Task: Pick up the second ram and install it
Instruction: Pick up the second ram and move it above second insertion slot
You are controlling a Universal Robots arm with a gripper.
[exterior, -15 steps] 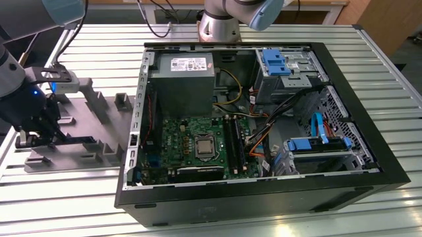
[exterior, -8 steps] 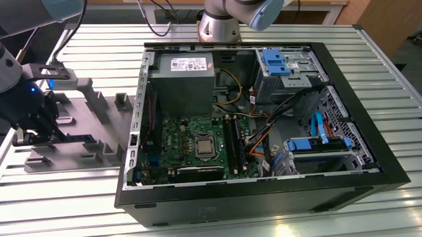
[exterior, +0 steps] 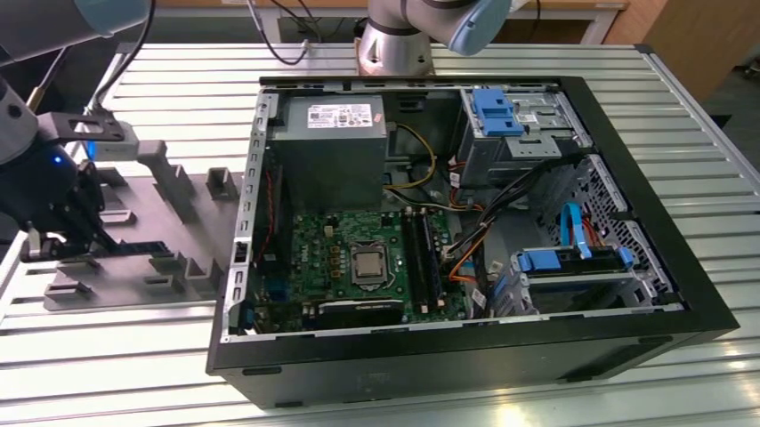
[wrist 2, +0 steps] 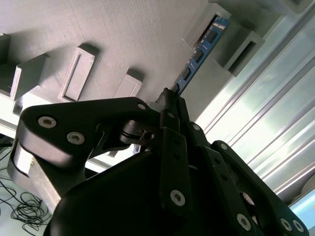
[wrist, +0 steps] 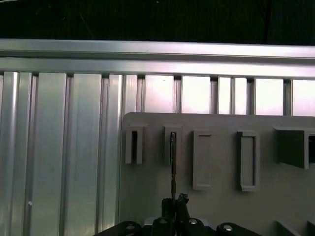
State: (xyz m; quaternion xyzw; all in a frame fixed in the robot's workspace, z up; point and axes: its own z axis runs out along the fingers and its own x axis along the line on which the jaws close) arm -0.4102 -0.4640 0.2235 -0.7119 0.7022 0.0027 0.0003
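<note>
The second ram (wrist 2: 198,53) is a thin blue-green stick held on edge just above a slot of the grey holder plate (wrist 2: 123,34). In the first wrist view the ram (wrist: 173,162) shows edge-on as a thin dark line. My gripper (wrist 2: 170,96) is shut on one end of the stick, while the far end is just above the slot. In the exterior view my gripper (exterior: 66,240) is low over the holder plate (exterior: 155,222), at the exterior view's left of the open computer case (exterior: 475,360). The green motherboard (exterior: 333,258) with its black memory slots (exterior: 425,258) lies inside the case.
The holder plate carries several raised grey blocks and empty slots (wrist: 202,160). The ribbed metal table (wrist: 69,147) surrounds it. Cables, a power supply (exterior: 330,133) and blue drive brackets (exterior: 570,260) crowd the case. The arm's base (exterior: 398,40) stands behind the case.
</note>
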